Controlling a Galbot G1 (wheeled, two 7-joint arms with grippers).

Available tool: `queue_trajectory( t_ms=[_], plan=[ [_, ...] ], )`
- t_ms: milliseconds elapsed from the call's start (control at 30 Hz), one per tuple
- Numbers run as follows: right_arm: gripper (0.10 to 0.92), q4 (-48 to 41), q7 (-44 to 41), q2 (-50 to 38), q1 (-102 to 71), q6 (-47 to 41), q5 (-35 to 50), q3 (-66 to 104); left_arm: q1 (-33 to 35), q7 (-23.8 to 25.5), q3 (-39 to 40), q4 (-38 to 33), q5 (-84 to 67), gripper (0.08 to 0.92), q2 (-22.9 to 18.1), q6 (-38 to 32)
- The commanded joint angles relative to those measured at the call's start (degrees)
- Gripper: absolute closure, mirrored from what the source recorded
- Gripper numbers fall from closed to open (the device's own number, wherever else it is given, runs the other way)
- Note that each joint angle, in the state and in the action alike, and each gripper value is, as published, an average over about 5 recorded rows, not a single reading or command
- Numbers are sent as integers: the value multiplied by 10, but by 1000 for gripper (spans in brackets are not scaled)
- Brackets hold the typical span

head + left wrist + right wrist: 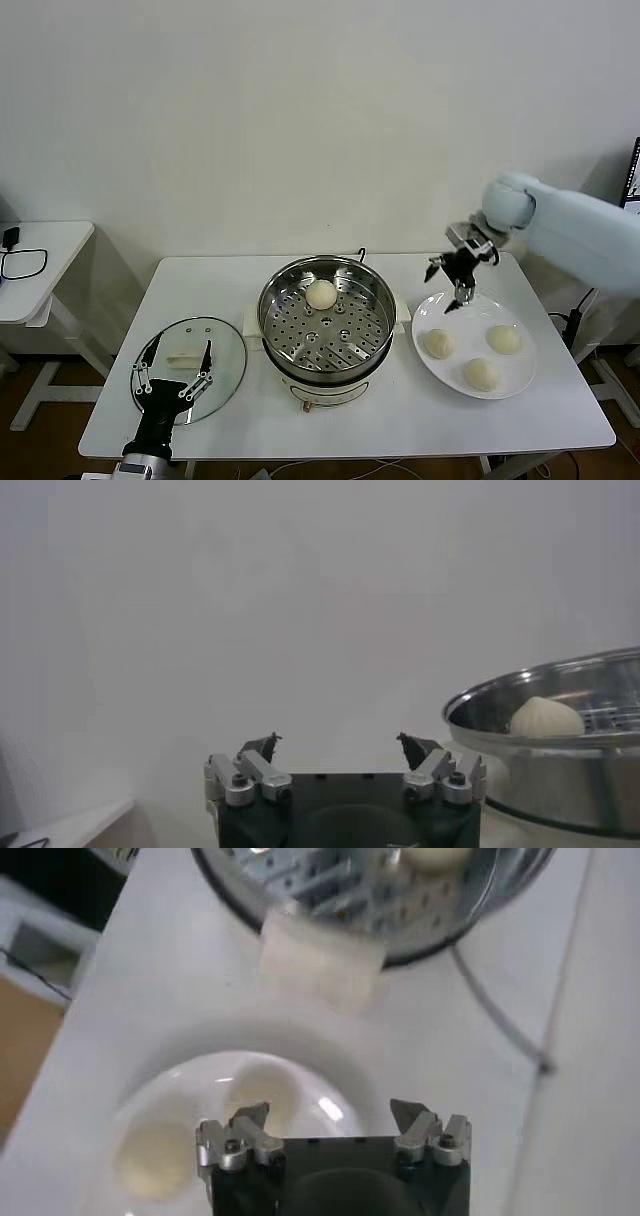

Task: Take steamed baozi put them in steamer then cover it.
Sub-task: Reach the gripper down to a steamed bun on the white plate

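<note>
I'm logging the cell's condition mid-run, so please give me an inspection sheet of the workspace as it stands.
Surface: white table, no spills seen.
Steamer: uncovered, centre of the table, one bun on its perforated tray.
Plate: to the steamer's right, three buns on it.
Lid: flat on the table, left of the steamer.
Clutter: nothing seen.
Right gripper: open, empty, above the plate's far edge.
Left gripper: open, empty, over the lid.
Cables: a dark cord behind the steamer; a black cable on the side table.
Surroundings: plain white wall.
</note>
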Motion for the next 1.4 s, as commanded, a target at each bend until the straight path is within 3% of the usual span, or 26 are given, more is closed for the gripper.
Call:
queue_trajectory(
  t_ms=[33, 800, 900, 1133, 1400],
  plan=[
    [203, -32, 24, -12, -84, -37, -2, 14, 0, 0, 0, 4, 0, 177, 1, -1],
    [203, -92, 44, 49, -140, -22, -38, 55, 0, -2, -5, 10, -1, 177, 0, -5],
    [226, -89, 48, 49, -138, -21, -39, 54, -1, -3, -6, 11, -2, 177, 0, -6],
    [383, -75, 50, 44, -123, -20, -40, 47, -4, -3, -7, 15, -3, 177, -2, -7],
    [406, -18, -21, 19, 1, -25, -22, 9, -10, -3, -7, 14, -4, 177, 0, -6]
  ],
)
